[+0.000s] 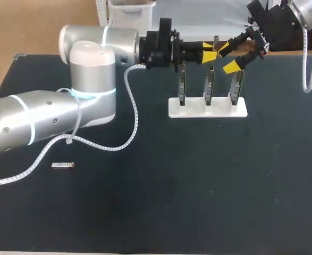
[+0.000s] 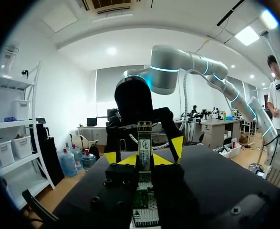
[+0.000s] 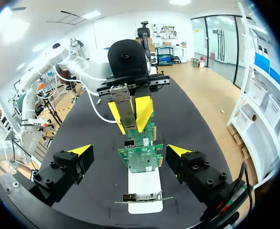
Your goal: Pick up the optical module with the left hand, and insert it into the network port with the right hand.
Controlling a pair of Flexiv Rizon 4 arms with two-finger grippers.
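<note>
On the bench (image 1: 161, 212), far to my left, the head view shows a second small module (image 1: 62, 166) lying flat near my left arm's cable; the right wrist view picks it up too. My left arm (image 1: 86, 79) comes in folded at the elbow, its forearm running level along the bench's far edge. The left tool (image 1: 210, 52) is above the middle of the three green boards (image 1: 209, 85) and closed on the optical module (image 2: 144, 140). Both wrist views show this grip plainly: the module stands upright between the yellow tips. The boards stand in a row on a white base (image 1: 208, 109), well back from the near edge.

From the right wrist view, a small metal network port (image 3: 128, 197) shows on the nearest board, which the head view does not resolve. My right arm drops in from the far right corner. The right tool (image 1: 227, 57) is spread wide, with nothing between its fingers (image 3: 75, 152), facing the left tool tip to tip, near but apart.
</note>
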